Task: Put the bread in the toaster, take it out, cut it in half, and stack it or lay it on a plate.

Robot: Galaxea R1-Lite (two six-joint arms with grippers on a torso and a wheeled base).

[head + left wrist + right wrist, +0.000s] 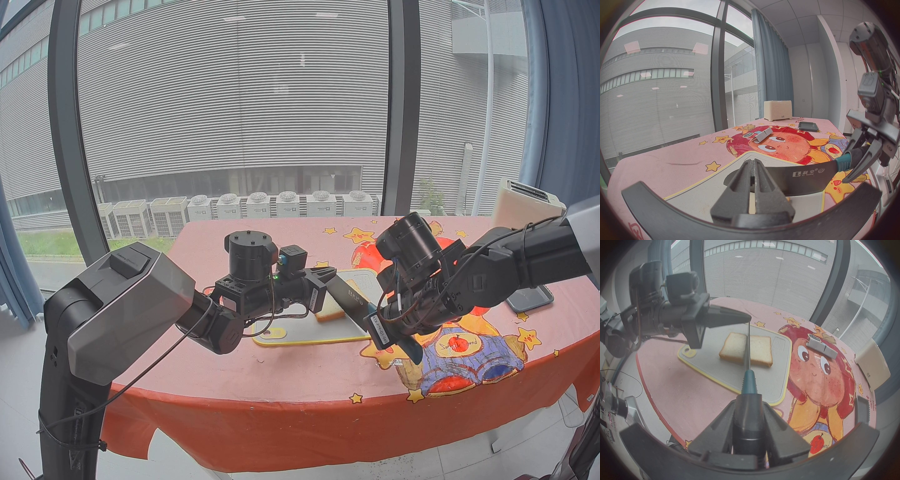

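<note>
1. The bread is one slice and lies flat on the cutting board, near the middle of it.
2. The knife stands on edge across the middle of the slice. You cannot tell if the edge is already in the bread or only on it.
3. The right gripper is clamped on the dark green handle of the knife, just beside the near rim of the board.
4. The left gripper has its fingers pressed together with nothing between them. Its tip is at the far end of the blade, above the slice; contact with the blade I cannot tell.
5. The toaster stands at the far right corner of the table, well apart from the board. Its slots are on its top.
6. The plate is dark and square, near the toaster; you see its flat bottom.
7. A small grey piece lies between the board and the toaster.
8. The tablecloth is pink, with a big cartoon face and yellow stars.
9. Behind the table you see a large window with a grey building outside, and a blue curtain by the toaster.
</note>
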